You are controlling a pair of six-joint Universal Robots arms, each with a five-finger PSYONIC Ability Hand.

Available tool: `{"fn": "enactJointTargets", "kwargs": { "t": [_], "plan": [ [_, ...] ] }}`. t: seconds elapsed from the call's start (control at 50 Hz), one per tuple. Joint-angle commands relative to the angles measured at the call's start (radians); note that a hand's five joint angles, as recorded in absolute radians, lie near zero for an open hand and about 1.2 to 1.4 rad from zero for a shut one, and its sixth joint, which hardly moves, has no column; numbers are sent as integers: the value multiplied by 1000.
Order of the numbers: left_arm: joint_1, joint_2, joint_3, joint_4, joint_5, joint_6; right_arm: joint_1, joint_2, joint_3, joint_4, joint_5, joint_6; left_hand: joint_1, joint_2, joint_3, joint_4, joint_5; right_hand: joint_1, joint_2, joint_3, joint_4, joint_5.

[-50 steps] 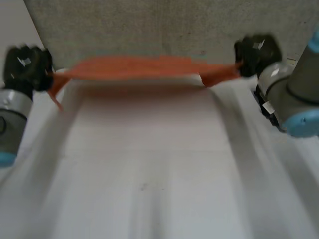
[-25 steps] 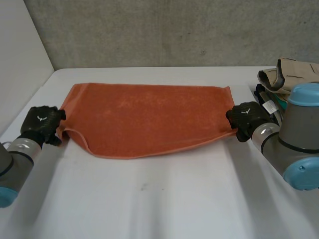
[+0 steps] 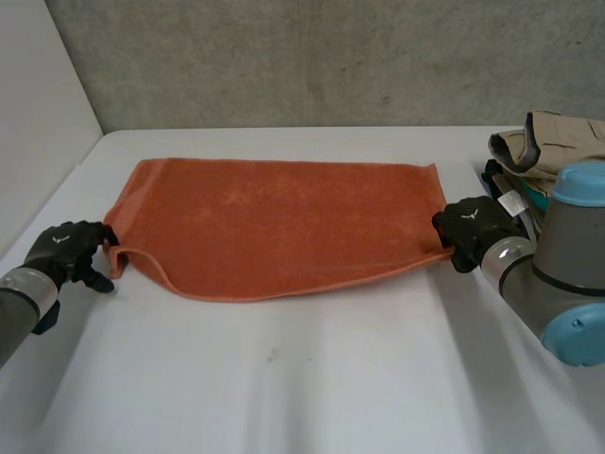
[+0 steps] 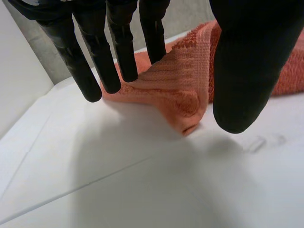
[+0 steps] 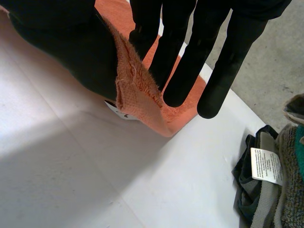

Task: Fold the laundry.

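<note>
Orange towel (image 3: 284,222) spread flat, left hand (image 3: 64,248) slack-fingered beside its near-left corner, right hand (image 3: 473,227) pinching the near-right corner, best released without dragging.

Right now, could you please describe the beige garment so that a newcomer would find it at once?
On the white table, look to the far right edge, just past the right hand, where a pile of clothes lies. The beige garment is the top piece of that pile; the pieces under it are dark or teal.
</note>
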Motion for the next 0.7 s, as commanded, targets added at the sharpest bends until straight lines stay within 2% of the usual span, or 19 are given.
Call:
{"fn": "enactJointTargets", "kwargs": {
  "t": [0.02, 0.18, 0.36, 0.52, 0.7],
  "plan": [
    [-61, -3, 24, 4, -5, -50, 1, 0, 10, -6, 0, 0, 57, 51, 48, 60, 66, 269, 214, 203, 197, 208],
    [-115, -35, 74, 10, -17, -52, 1, 0, 17, -6, 2, 0, 60, 54, 50, 63, 69, 269, 214, 203, 197, 208],
    [-143, -122, 189, 10, -178, -52, -1, 0, 24, -6, 2, -2, 128, 121, 118, 131, 137, 269, 214, 203, 197, 208],
    [-144, -176, 219, 13, -190, -44, -2, 0, 27, -6, 2, -2, 283, 277, 274, 286, 292, 269, 214, 203, 197, 208],
    [-127, -92, 156, 42, -189, -33, -1, -3, 25, -4, 2, -9, 284, 277, 274, 287, 293, 269, 214, 203, 197, 208]
  ]
}}
